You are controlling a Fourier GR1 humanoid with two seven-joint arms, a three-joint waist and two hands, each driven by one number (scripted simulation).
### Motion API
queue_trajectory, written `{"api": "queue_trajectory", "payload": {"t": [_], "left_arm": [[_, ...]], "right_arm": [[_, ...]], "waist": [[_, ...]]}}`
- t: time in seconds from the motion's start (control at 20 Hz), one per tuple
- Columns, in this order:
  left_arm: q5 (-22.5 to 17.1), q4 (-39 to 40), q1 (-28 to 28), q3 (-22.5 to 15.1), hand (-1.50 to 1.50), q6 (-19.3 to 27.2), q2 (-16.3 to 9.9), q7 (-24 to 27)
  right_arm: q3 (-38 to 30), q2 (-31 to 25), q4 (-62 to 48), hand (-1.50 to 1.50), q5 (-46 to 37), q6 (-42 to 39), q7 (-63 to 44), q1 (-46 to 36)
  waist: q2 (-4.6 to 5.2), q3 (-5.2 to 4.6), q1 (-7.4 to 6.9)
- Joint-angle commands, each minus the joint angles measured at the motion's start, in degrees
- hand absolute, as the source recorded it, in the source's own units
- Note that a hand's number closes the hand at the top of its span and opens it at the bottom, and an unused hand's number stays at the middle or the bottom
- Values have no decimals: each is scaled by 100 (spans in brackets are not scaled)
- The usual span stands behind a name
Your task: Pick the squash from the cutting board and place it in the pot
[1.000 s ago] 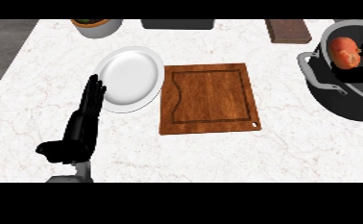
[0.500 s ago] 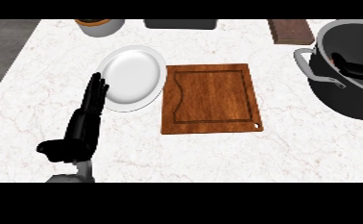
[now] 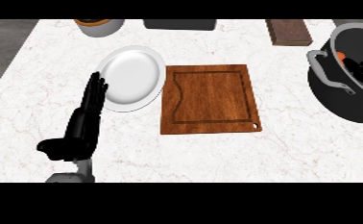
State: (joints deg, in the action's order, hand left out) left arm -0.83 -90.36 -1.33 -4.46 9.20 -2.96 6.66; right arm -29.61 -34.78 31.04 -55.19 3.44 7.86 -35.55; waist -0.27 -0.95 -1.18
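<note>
The left hand's (image 3: 80,127) fingers (image 3: 93,91) were straight and pressed together, pointing up-frame at lower left, tips overlapping the white plate's (image 3: 131,76) edge. The wooden cutting board (image 3: 211,99) lay bare at centre. An orange sliver, probably the squash (image 3: 342,56), showed inside the pot (image 3: 333,91) at right.

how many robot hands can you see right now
1 in plain view: the left hand, open, resting at the lower left beside the white plate. A dark shape inside the pot at the right edge may be the other.

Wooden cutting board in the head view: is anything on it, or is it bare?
Bare. The brown wooden cutting board shows only its wood grain and groove, with no squash on it.
</note>
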Motion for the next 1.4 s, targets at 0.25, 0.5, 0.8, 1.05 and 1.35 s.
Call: {"api": "queue_trajectory", "payload": {"t": [0.25,0.5,0.8,1.05,1.35], "left_arm": [[-58,-96,162,7,0,-87,-46,-11],[65,130,39,-57,0,47,120,135],[-1,3,-63,134,0,-20,-66,-37],[93,-273,116,-117,0,22,60,-192],[115,-100,-62,-96,0,-1,73,-163]], "right_arm": [[-1667,318,-77,-150,2052,167,1312,-402],[-2272,-361,-743,-150,2666,-280,1521,-367],[-2580,-975,-1260,-150,3068,-480,2208,-40],[-2793,-1240,-1623,-150,3335,-828,2900,399],[-2732,-1733,-1830,-150,3407,-994,2701,170]], "waist": [[53,122,33],[102,116,10],[93,117,-6],[110,133,-53],[111,129,-70]]}}
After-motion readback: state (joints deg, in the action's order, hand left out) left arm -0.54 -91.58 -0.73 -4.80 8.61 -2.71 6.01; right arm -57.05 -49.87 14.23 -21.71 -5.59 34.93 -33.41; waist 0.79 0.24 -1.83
